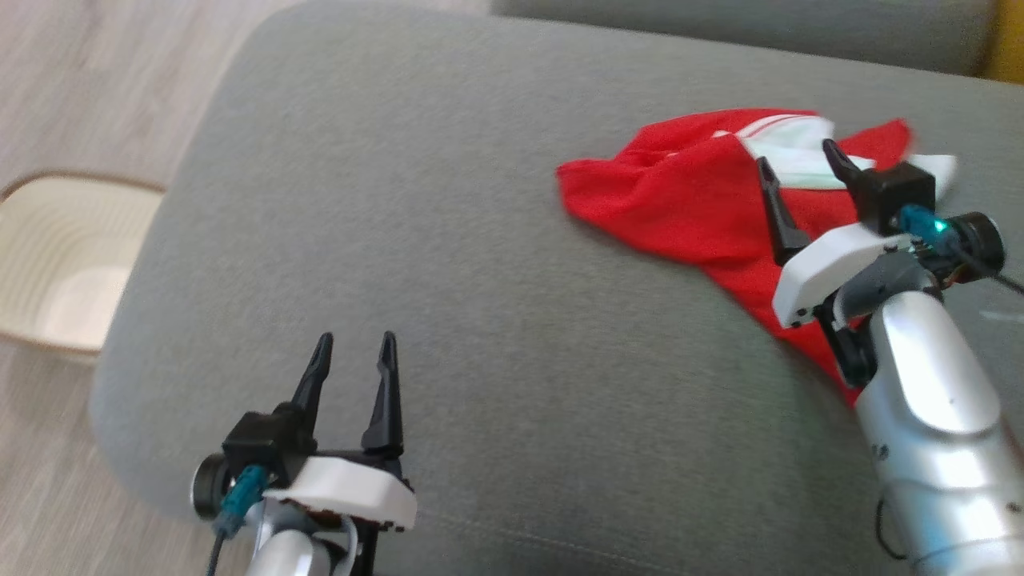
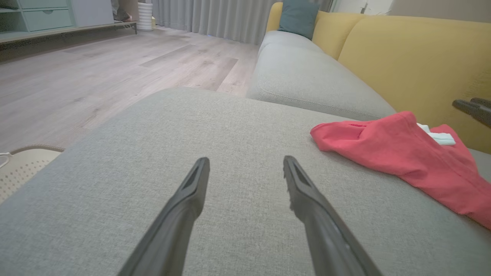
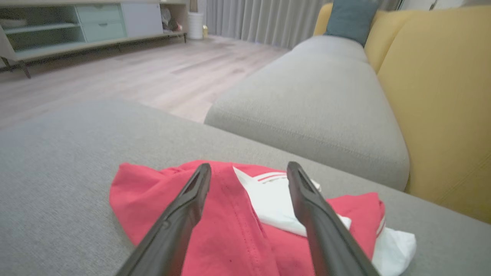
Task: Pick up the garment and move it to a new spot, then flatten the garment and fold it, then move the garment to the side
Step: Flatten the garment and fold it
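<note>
A broad grey seat cushion, coarse-woven and round-cornered, is lying before a smooth yellow backrest. The garment, soft red cloth with white panels, is lying crumpled on the cushion's far right. A ribbed cream basket is sitting beside the cushion's left edge. The right gripper is hovering over the garment, jaws apart; the left gripper is hanging over bare cushion, jaws apart too.

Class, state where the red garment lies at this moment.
In the head view the red garment lies crumpled on the grey cushion, on the robot's right side, beneath the open right tool; the left tool stands well apart.
</note>
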Tool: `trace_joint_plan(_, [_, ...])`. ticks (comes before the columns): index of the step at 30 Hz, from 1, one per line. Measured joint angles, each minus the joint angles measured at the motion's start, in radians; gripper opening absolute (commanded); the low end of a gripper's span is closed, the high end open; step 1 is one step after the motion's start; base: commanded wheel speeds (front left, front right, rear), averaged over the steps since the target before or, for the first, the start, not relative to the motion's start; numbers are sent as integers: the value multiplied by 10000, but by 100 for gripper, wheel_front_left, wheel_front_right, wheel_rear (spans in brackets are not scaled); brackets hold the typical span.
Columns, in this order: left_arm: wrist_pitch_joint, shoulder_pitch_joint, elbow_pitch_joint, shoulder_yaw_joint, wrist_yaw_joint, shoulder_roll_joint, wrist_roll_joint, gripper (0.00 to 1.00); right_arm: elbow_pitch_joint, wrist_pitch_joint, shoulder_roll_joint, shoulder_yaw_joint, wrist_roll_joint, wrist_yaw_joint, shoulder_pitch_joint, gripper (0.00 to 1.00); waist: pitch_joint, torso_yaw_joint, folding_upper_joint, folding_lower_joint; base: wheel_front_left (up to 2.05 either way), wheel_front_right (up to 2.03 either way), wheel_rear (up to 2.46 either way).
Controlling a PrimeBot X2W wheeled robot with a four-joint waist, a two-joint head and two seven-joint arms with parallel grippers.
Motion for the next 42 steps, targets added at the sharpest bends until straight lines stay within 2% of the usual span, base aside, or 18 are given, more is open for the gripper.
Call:
trace_joint_plan(10, [0,-198,58,-437,88,-8,-81,100,2832,255,-752,506,263,0,-1574,100,586,1198,0,0,0,0,0])
trace_joint_plan(17, [0,-197,94,-487,174,-12,-81,100,4048,228,-901,830,416,0,-2179,100,644,1462,0,0,0,0,0])
trace_joint_plan(18, [0,-196,104,-487,174,-12,-81,100,4165,157,-901,903,458,0,-2214,78,634,1458,0,0,0,0,0])
trace_joint_plan(19, [0,-195,105,-483,176,-12,-81,100,4295,146,-905,1022,514,0,-2255,47,622,1441,0,0,0,0,0])
trace_joint_plan(20, [0,-195,107,-479,178,-12,-81,100,4424,132,-899,1174,587,0,-2290,28,611,1411,0,0,0,0,0])
trace_joint_plan(21, [0,-195,111,-479,178,-12,-81,100,4531,63,-884,1315,679,0,-2320,3,599,1372,0,0,0,0,0])
trace_joint_plan(22, [0,-195,115,-481,178,-12,-79,100,4629,4,-865,1476,773,0,-2364,0,584,1325,0,0,0,0,0])
trace_joint_plan(32, [0,-154,163,-431,169,-13,-58,100,4416,-1185,-608,3235,1668,0,-2861,0,277,553,0,0,0,0,0])
trace_joint_plan(37, [0,-124,184,-353,157,-13,44,100,3398,-1499,-571,4811,2257,0,-2803,0,46,-31,0,0,0,0,0])
trace_joint_plan(42, [0,-10,186,-140,144,-12,153,100,1597,-1338,-874,6420,2984,0,-1984,0,-172,-708,0,0,0,0,0])
